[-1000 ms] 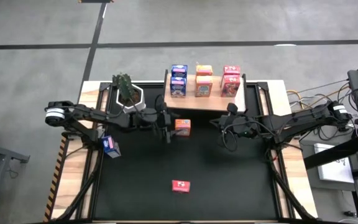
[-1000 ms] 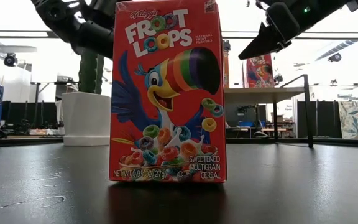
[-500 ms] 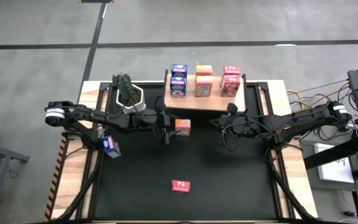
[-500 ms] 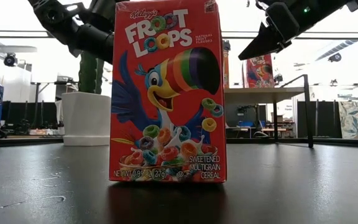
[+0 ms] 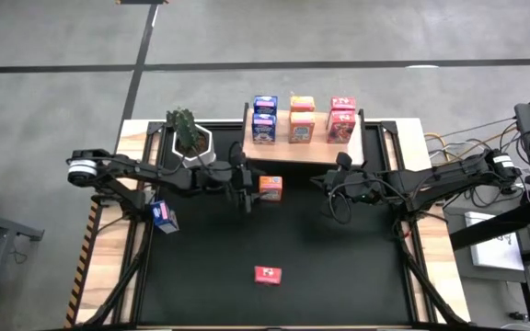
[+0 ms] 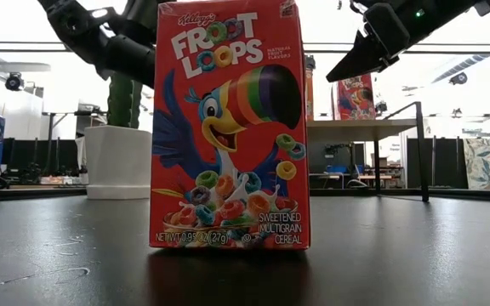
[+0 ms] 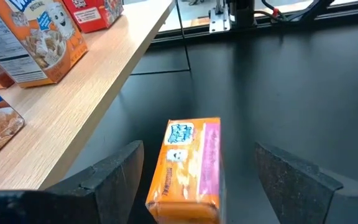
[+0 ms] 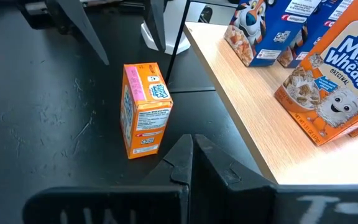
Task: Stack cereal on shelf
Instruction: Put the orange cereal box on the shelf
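Nearest the front edge of the worktop [image 5: 339,276], on the black mat: one red Froot Loops box [image 5: 267,274], standing alone, well apart from both arms. In the low view it fills the centre of the picture, upright.

Left side, at the mat's edge: a blue Frosted Flakes box [image 5: 163,215], beside the left arm's links.

Mid-worktop: an orange box [image 5: 270,188] stands upright on the mat, just in front of the shelf [image 5: 316,150]. The left claw [image 5: 245,187] sits at this box with fingers spread wide; the left wrist view shows one finger on each side of the box, gaps visible, no contact seen. Box not grasped.

The right claw [image 5: 323,182] hovers above the mat to the right of the orange box, apart from it, fingers clenched together on nothing.

Farther back: the wood shelf carries blue boxes [image 5: 265,119], orange boxes [image 5: 302,119] and red boxes [image 5: 342,119], upright, side by side.

Back left: a white pot with a plant [image 5: 190,138].
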